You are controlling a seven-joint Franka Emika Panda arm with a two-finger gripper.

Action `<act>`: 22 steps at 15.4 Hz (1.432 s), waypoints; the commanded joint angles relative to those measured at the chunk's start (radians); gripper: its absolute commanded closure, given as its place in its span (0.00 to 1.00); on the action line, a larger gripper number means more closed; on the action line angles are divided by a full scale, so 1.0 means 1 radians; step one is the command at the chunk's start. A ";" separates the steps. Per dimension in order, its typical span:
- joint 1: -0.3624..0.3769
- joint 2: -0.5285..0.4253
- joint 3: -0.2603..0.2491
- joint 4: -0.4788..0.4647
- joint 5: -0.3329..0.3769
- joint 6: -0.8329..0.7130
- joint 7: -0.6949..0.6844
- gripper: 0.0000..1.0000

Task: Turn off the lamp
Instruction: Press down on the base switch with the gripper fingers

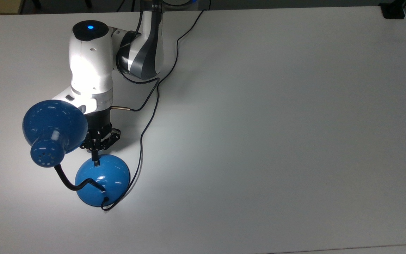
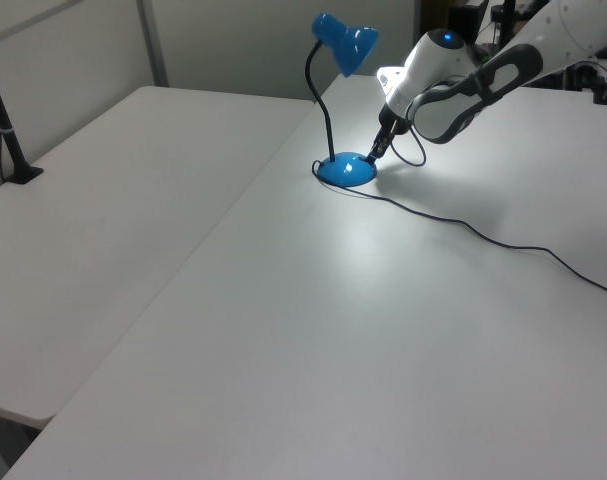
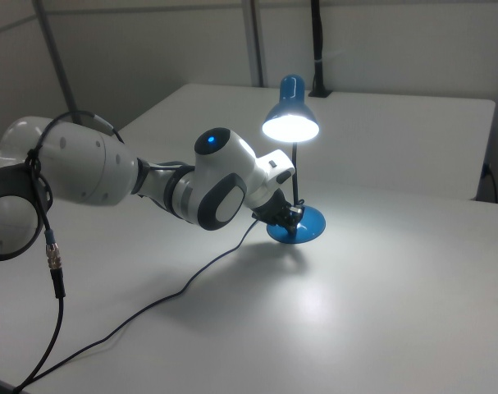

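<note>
Glowing brightly in the right view, the lamp (image 3: pixel 290 123) is not yet off. It stands at the lower left of the top view on the white desk (image 1: pixel 259 123), its domed base (image 1: pixel 102 180) touching the tip of the hand (image 1: pixel 96 158). The hand's fingers look pinched narrow, holding nothing, pressed at the small black switch (image 1: pixel 97 163). I reckon the tip could skid off that glossy, rounded metal, or shove the light base sideways without clicking. The thin black cord (image 1: pixel 143 134) trails just beside the hand and might snag. The flared shade (image 1: pixel 53 125) hangs close over the wrist.
</note>
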 commanded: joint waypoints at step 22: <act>0.007 0.020 -0.001 0.045 0.093 0.000 0.026 1.00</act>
